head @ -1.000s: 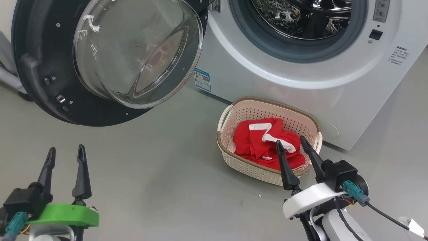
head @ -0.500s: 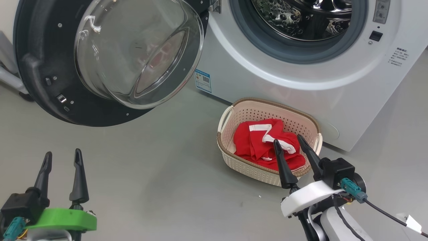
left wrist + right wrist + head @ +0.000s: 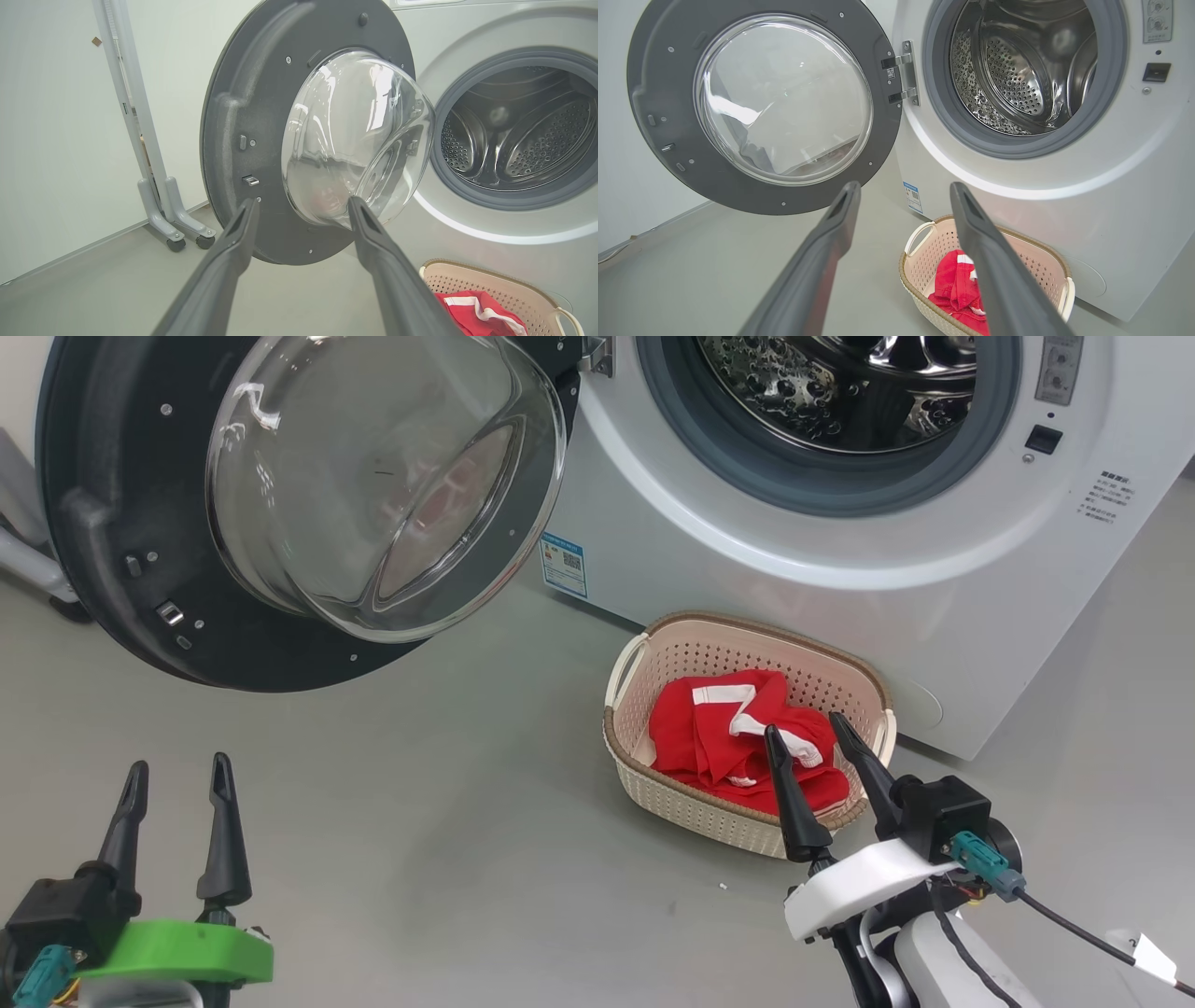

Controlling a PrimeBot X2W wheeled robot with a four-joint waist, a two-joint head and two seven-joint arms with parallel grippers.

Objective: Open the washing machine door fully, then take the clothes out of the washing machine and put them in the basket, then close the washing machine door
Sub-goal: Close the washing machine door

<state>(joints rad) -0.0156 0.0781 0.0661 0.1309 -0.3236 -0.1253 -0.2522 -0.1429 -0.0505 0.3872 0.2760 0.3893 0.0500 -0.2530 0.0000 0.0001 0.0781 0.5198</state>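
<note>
Washing machine door [image 3: 112,588] open, clothes [image 3: 714,742] in basket [image 3: 695,805], grey floor [image 3: 439,803], white wall [image 3: 51,140]

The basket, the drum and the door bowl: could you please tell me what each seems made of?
Basket: likely moulded plastic, matt cream, given its even perforations; the brown rim imitates weave. Drum: shiny metal, probably stainless steel, punched with holes and mirror-bright. Door bowl: clear and glossy with sharp highlights, glass or possibly plastic.

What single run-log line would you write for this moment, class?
washing machine door: wide open | clothes: in basket | left gripper: open, empty | right gripper: open, empty | pending: close it
</note>
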